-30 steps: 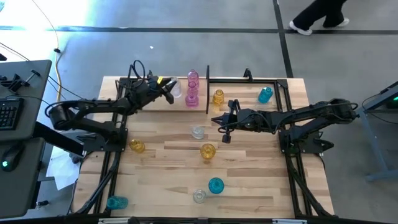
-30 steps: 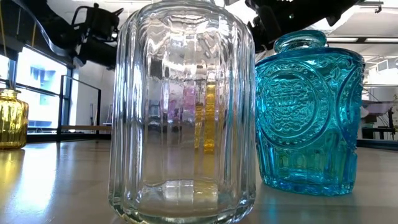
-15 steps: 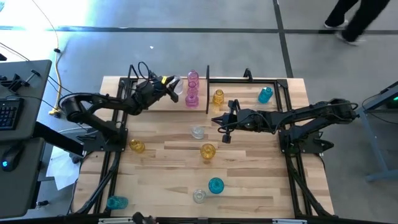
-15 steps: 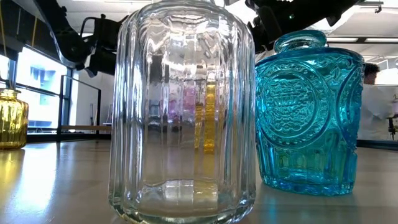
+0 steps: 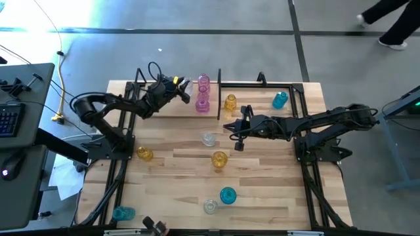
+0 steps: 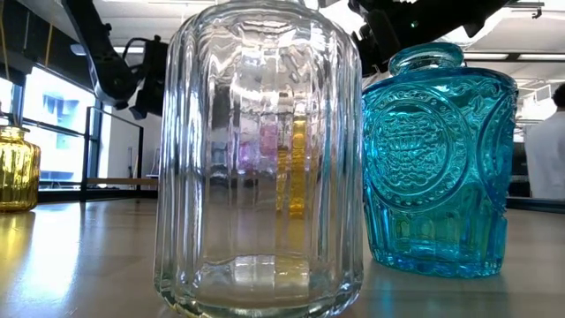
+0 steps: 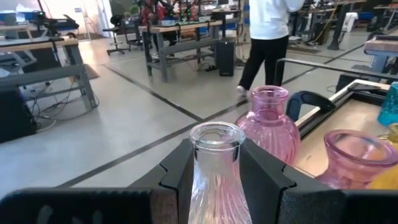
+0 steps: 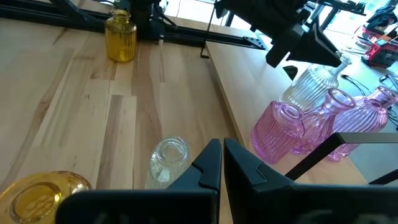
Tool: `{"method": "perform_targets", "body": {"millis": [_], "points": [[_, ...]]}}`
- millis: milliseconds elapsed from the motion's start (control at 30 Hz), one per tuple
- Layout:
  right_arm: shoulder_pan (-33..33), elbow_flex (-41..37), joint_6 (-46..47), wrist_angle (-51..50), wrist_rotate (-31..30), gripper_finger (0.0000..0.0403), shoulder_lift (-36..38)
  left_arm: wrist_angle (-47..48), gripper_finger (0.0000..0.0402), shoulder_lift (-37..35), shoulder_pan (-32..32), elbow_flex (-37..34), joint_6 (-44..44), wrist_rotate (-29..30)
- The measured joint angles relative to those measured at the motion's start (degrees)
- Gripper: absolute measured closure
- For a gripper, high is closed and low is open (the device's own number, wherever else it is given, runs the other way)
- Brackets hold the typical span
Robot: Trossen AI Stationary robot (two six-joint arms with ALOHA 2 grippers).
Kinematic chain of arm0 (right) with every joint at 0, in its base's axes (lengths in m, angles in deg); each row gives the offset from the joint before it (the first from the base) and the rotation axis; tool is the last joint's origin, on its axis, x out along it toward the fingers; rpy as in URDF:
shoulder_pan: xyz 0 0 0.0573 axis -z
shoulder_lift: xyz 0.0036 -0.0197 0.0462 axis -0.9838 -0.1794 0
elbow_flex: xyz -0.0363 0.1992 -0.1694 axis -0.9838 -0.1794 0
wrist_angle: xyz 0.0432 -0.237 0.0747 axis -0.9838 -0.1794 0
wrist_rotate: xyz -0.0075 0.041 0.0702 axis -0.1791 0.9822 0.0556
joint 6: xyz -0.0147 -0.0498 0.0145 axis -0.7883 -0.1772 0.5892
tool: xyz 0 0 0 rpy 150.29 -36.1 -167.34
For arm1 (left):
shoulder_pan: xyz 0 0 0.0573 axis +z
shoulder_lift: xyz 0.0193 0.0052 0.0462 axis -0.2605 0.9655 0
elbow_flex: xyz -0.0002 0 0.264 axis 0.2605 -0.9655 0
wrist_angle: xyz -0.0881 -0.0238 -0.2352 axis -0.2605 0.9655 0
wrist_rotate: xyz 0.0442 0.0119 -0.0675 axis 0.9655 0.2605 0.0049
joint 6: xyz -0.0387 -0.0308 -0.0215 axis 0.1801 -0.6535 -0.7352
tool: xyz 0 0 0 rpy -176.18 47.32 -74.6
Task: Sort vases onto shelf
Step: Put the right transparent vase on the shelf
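My left gripper [image 5: 178, 87] is at the shelf's [image 5: 257, 110] middle, shut on a clear ribbed vase [image 7: 216, 177], which also shows in the right wrist view [image 8: 313, 84]. It is just left of three pink vases [image 5: 203, 82] [image 5: 203, 103] standing on the shelf. An amber vase [image 5: 230, 102] and a teal vase [image 5: 280, 99] stand farther right on the tabletop. My right gripper [image 5: 228, 128] hovers shut and empty over the table's middle, near a clear vase [image 8: 168, 158] on the tabletop. My left gripper pinches the clear vase between its two fingers [image 7: 179, 177], just below the rim at its neck [image 7: 215, 163]. The fingers come level from the table's left. The vase stands upright in the hold; the pink vases hide its base, so I cannot tell whether it rests on the shelf.
Elsewhere on the tabletop stand two amber vases [image 5: 219, 158] [image 5: 144, 154], a teal vase [image 5: 228, 195] beside a clear vase [image 5: 210, 206], and a teal vase [image 5: 123, 213] at the near left corner. The shelf's black posts [image 5: 218, 82] rise by the pink vases. A person walks past beyond the table.
My left gripper has carried the clear vase a little toward the table's far edge and the pink vases, staying shut on it, while the arm's elbow has swung right. In the low view the gripper shows lower than before.
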Motion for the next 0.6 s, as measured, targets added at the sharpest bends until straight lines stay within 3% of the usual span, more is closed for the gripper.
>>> {"method": "perform_targets", "body": {"millis": [600], "points": [[-0.2,0.0,0.0,-0.1,0.0,0.0403,0.0,-2.9,0.0305,3.0,0.7,0.0,-1.2,-0.1]]}}
